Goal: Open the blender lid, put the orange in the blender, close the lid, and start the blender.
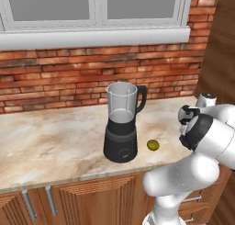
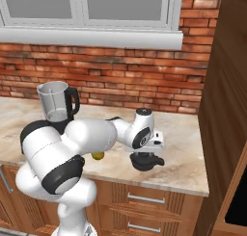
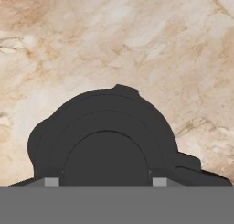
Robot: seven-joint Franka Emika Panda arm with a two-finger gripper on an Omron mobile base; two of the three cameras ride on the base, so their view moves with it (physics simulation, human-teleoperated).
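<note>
The blender (image 1: 121, 127) stands on the marble counter (image 1: 50, 141), a black base with a clear jar (image 2: 54, 102) whose rim is uncovered. The orange (image 1: 153, 145), small and yellow-green, lies on the counter just right of the base and shows again under my arm (image 2: 98, 155). Far right of the blender, my gripper (image 2: 146, 154) points down, shut on the raised knob of the blender lid (image 2: 147, 163). The lid sits at counter level; I cannot tell whether it touches. In the hand view the black lid (image 3: 103, 122) lies over the marble, its knob between my fingertips (image 3: 51, 182).
A brick wall (image 1: 69, 77) with a white window sill (image 1: 92, 36) runs behind the counter. A tall wooden cabinet (image 2: 224, 110) closes off the right end. Drawers (image 2: 144, 199) sit under the counter edge. Bare marble spreads left of the blender.
</note>
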